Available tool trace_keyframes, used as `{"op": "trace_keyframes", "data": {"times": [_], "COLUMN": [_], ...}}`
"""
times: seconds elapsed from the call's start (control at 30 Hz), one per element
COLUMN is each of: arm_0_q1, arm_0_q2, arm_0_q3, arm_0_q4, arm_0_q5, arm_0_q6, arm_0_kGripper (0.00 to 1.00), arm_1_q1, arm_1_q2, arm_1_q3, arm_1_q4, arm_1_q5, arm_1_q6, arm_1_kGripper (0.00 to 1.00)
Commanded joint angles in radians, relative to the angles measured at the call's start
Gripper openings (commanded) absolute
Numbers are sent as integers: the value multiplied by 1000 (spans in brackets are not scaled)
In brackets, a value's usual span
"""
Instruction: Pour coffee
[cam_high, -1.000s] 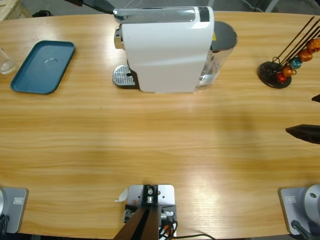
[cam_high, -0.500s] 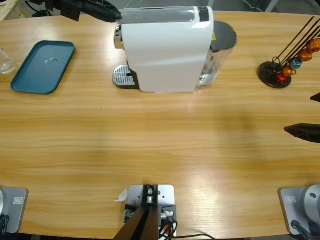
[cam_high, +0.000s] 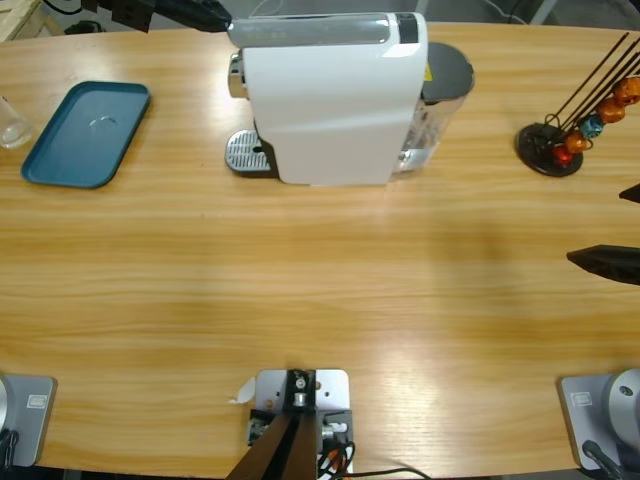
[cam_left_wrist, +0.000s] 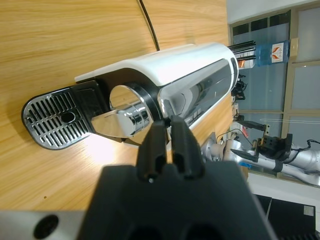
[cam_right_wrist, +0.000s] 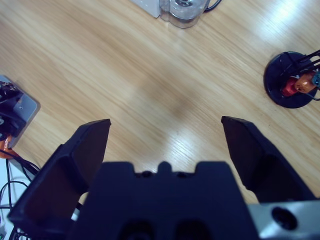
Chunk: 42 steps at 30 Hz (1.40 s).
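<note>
A: In the high view, how far along was the pour?

B: Barely begun, by my reading. The white capsule coffee machine (cam_high: 335, 95) stood mid-counter (cam_high: 320, 290) with its drip grille (cam_high: 247, 153) bare. A clear glass tumbler (cam_high: 12, 122) sat at the far edge, just beside the blue tray (cam_high: 85, 133); I couldn't make out coffee in it from there. The capsule rack (cam_high: 575, 125) stood well apart on the other side.

A: And the left wrist view?

B: The left end effector (cam_left_wrist: 169, 131) had its jaws pinched nearly together, holding nothing, aimed at the front edge of the machine's top lever. No glass showed there.

A: The right wrist view?

B: The right end effector (cam_right_wrist: 165, 137) was spread wide and empty over bare counter, the capsule rack off to one corner. Fetching the glass and all the pouring seemed left to do.
</note>
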Motion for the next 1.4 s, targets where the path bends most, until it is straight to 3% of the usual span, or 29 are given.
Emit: {"op": "trace_keyframes", "data": {"times": [0.03,0.23,0.5,1.4], "arm_0_q1": [-23,-24,-46,-104], "arm_0_q2": [13,-4,-16,18], "arm_0_q3": [38,34,-86,-131], "arm_0_q4": [-24,-49,-50,-11], "arm_0_q5": [-27,-33,-35,34], "arm_0_q6": [16,8,-15,-52], "arm_0_kGripper": [0,0,0,0], "arm_1_q1": [-8,-7,-7,-8], "arm_1_q2": [-25,-28,-33,-39], "arm_1_q3": [40,41,41,49], "arm_1_q4": [-13,-15,-18,-33], "arm_1_q5": [11,11,8,7], "arm_1_q6": [14,14,14,14], "arm_1_kGripper": [998,996,991,982]}}
